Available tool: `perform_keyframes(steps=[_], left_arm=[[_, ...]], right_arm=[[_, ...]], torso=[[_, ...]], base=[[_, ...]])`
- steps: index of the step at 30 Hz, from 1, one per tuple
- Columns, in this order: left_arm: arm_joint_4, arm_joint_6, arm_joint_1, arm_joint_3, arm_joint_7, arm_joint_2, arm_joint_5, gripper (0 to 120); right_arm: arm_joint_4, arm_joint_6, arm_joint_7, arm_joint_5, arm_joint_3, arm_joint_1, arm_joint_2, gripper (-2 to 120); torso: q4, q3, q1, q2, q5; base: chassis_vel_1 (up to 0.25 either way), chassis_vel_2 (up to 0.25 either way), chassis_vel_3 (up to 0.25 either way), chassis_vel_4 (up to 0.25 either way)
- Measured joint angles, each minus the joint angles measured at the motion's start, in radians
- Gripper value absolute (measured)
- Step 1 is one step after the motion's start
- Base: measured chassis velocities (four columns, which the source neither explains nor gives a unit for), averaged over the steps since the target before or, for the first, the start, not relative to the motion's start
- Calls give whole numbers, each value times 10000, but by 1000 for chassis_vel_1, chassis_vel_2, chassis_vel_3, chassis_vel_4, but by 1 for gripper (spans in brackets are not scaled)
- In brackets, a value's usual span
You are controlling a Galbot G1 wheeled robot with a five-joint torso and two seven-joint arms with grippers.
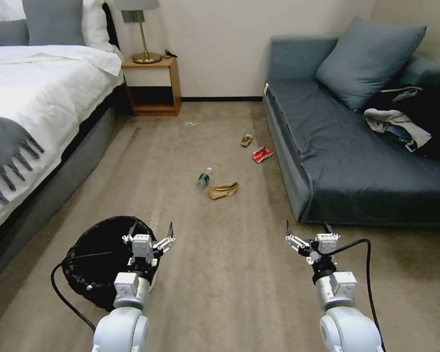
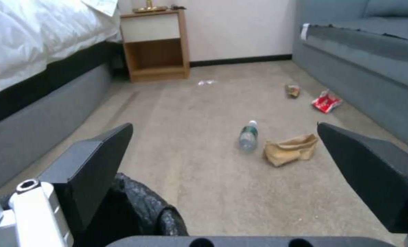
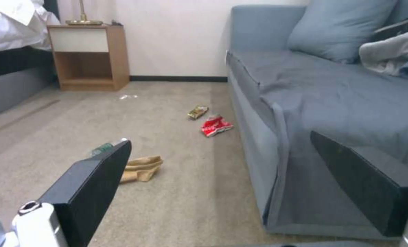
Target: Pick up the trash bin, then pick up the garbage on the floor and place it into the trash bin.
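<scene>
The first step is in hand: the left gripper (image 1: 150, 233), jaws wide open and empty, hangs over the trash bin (image 1: 95, 259) beside the bed (image 1: 44, 98), so next it must lower onto the rim, while the right gripper (image 1: 308, 229) waits open and the garbage (image 1: 223, 189) lies on the carpet ahead.

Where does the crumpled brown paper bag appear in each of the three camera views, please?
Head view: the brown paper bag lies mid-carpet, right of the bottle.
Left wrist view: the bag lies right of centre, beside the bottle.
Right wrist view: the bag sits lower left, partly behind an end effector finger.
Shared landmark: the wooden nightstand.
</scene>
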Motion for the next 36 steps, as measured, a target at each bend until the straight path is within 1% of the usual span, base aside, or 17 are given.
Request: perform_keyframes(steps=[36], left_arm=[[0, 0, 0, 1, 0, 0, 0, 100]], right_arm=[[0, 0, 0, 0, 0, 0, 0, 100]], torso=[[0, 0, 0, 0, 0]], base=[[0, 0, 0, 0]])
